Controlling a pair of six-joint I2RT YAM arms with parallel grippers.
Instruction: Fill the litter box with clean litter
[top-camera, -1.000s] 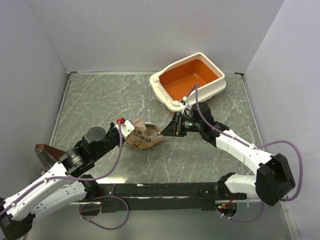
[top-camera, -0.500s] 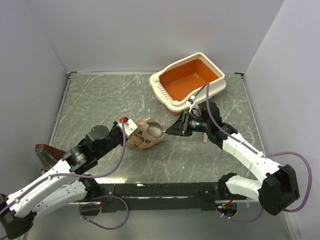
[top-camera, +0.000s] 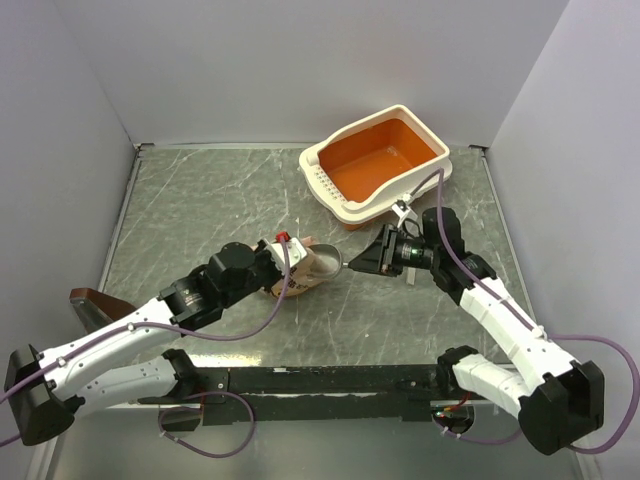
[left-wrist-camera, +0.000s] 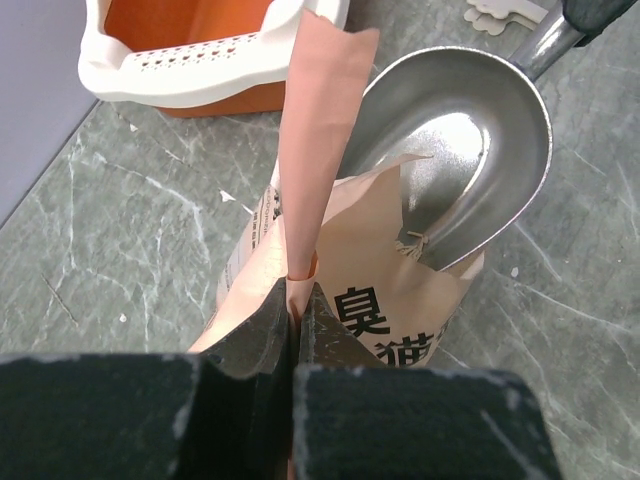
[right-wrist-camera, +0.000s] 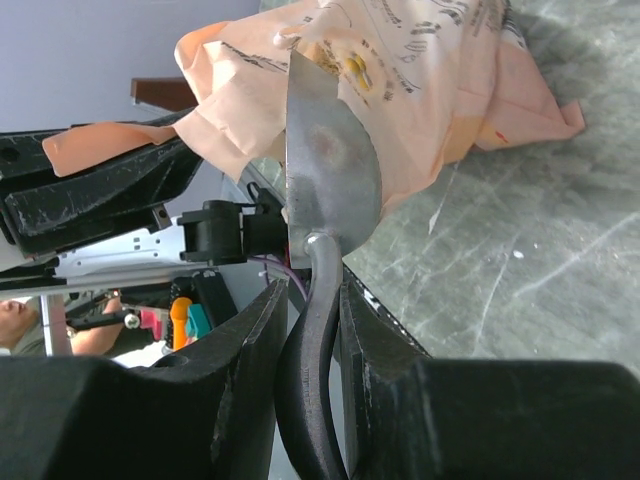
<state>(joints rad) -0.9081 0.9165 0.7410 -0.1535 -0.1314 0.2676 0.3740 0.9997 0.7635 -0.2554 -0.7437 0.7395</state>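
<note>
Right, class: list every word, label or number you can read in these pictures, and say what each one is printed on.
"臭": large black character on the paper bag.
"猫": large black character beside it on the same bag.
Small black print on the bag's side, in both wrist views: too small and blurred to read.
Litter box and scoop: no text visible.

Left arm (top-camera: 110, 350): stretched low from near-left base, diagonal toward centre. Left gripper (left-wrist-camera: 297, 315): jaws pressed together, pinching upright edge of paper bag (left-wrist-camera: 370, 290). Right arm (top-camera: 500, 312): reaching from near-right base, forearm angled up-left, wrist pointing left. Right gripper (right-wrist-camera: 310, 320): jaws clamped on handle of scoop (left-wrist-camera: 460, 150). Grippers face each other, near.
</note>
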